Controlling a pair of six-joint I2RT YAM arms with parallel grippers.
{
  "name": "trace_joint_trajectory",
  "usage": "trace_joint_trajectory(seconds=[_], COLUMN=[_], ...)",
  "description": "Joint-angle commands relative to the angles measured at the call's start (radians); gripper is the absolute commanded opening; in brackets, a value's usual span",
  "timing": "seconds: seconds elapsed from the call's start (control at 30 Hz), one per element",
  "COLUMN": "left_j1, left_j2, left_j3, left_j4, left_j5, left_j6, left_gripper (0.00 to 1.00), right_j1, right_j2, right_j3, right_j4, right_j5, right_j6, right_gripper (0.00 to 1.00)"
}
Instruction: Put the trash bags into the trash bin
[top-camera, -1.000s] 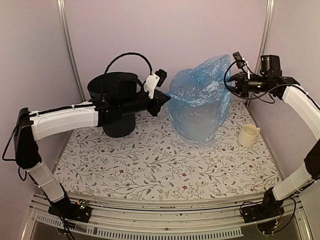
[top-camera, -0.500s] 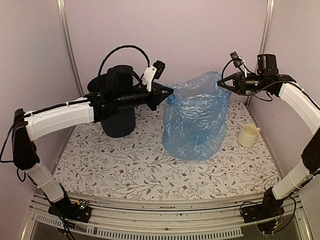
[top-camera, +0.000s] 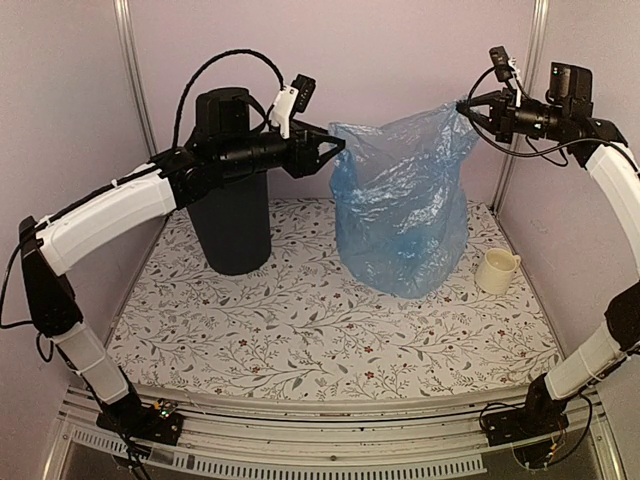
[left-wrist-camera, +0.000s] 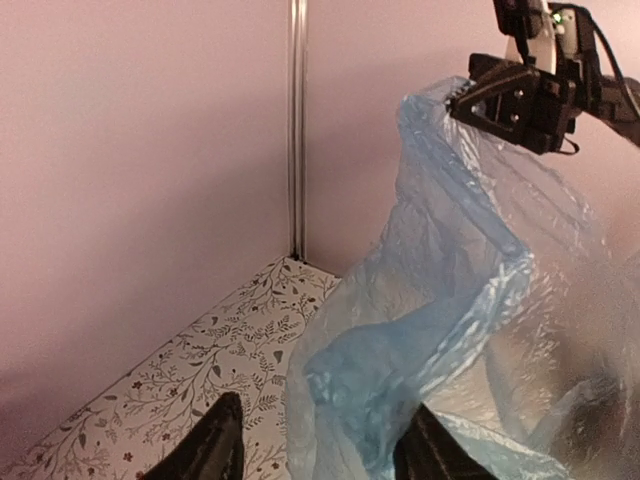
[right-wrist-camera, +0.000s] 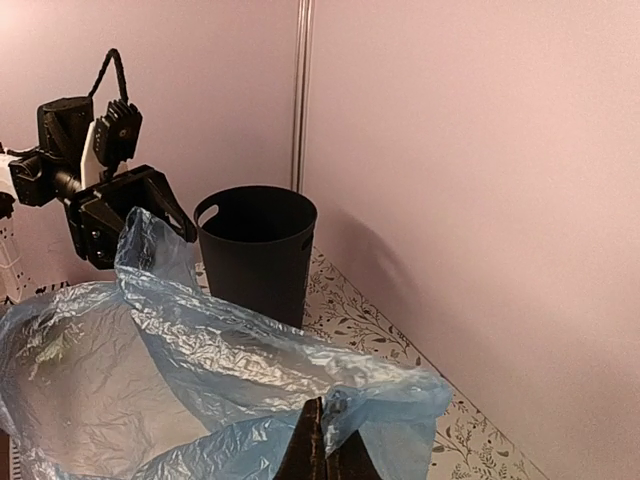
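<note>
Trash bag (top-camera: 405, 210) held upright, mouth up; right end effector (top-camera: 463, 106) pinching its rim, left end effector (top-camera: 330, 155) spread wide.

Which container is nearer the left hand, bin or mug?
The tall dark trash bin, close beside the left hand; the small cream mug stands far right, beyond the blue bag.

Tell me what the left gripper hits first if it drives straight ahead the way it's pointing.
The trash bag: its blue plastic lies right in front of the left gripper, partly between the spread fingers. The right gripper sits beyond, higher and off to one side, though depth is unclear.
</note>
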Motion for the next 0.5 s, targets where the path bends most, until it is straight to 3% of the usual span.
trace_joint_trajectory(seconds=[0.0,0.23,0.47], left_j1=[0.012,0.057,0.168], left_j2=[-0.026,-0.078,-0.088], left_j3=[-0.019,0.003,0.065], left_j4=[0.004,-0.091,-0.346], left_j5=[0.057,0.024,-0.184], left_j6=[-0.049,-0.024,0.007], left_gripper=[0.59,0.76,0.8], right_j1=[0.0,-0.001,-0.005], right_j2=[0.044,0.038,0.045], right_j3=[-0.084,-0.062,-0.021], right_j4=[0.023,0.03,0.001], right_j5=[-0.016,0.038,0.059], right_j6=[0.067,0.081,0.087], right_gripper=[0.02,0.02,0.02])
